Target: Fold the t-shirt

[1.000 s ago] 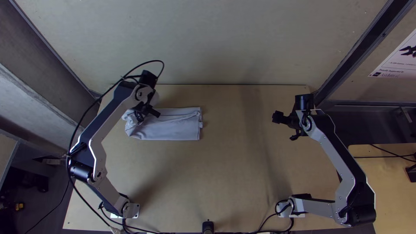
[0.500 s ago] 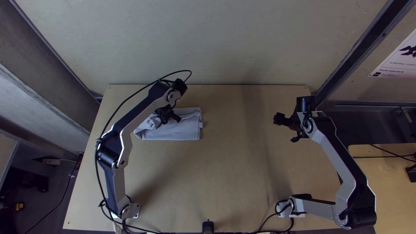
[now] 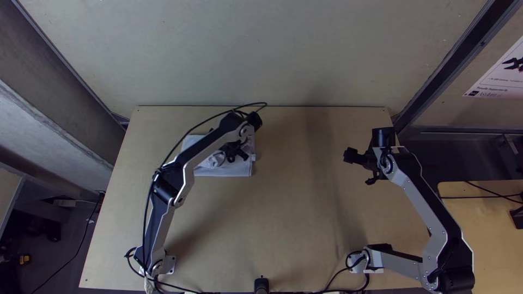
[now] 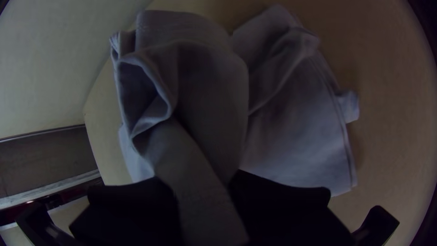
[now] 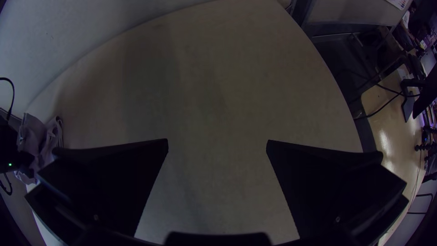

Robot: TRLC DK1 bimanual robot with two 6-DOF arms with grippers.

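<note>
Grey shirt [image 4: 300,146] lies beneath the left pincer [image 4: 200,182], which is clamped on a raised flap [image 4: 182,150]; the long axis seems crosswise below, so the flap should go down along it. Spread wide, the right pincer [image 5: 217,140] is farther off.

Your pale t-shirt [image 3: 224,170] lies between ten and eleven o'clock from the table's [image 3: 294,218] middle. You see it folded up small, one end lifted and curled, the other flatter with wrinkles.
</note>
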